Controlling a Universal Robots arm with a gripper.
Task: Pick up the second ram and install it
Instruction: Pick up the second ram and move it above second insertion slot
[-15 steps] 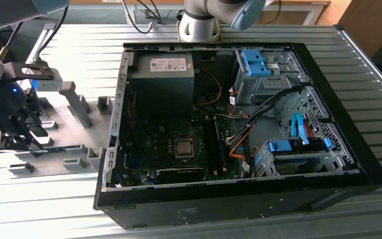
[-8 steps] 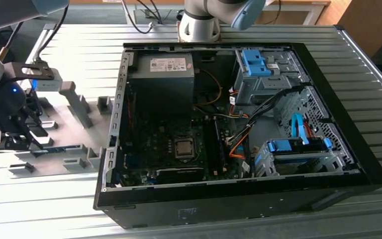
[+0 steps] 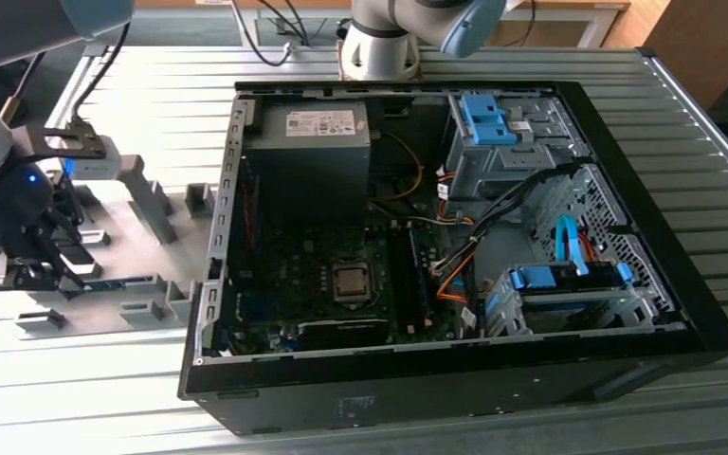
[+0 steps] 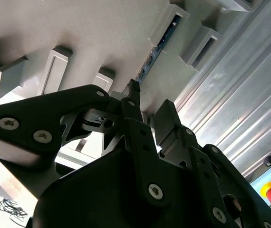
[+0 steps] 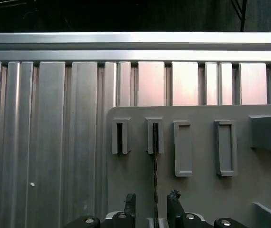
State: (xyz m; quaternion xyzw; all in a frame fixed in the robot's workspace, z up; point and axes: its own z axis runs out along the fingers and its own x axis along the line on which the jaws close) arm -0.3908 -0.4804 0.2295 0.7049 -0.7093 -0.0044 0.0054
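The second ram (image 5: 155, 166) stands on its edge in the grey fixture plate (image 5: 197, 190), one end held in a small slot block (image 5: 155, 137). My gripper (image 5: 152, 199) is open, with one fingertip on each side of the stick and a gap on both sides. In the second wrist view the same blue-green stick (image 4: 160, 45) runs away from the black fingers (image 4: 133, 92) along the plate. The exterior view puts the gripper (image 3: 50, 275) low over the fixture (image 3: 149, 284) at that view's left, with the ram (image 3: 109, 282) just beside it.
An open black computer case (image 3: 465, 379) lies at the exterior view's right, its motherboard (image 3: 326, 284) and long black memory slots (image 3: 411, 275) exposed. Grey fixture blocks (image 3: 149, 204) rise near the gripper. Another arm's base (image 3: 383, 43) stands behind the case on the ribbed metal table (image 3: 86, 398).
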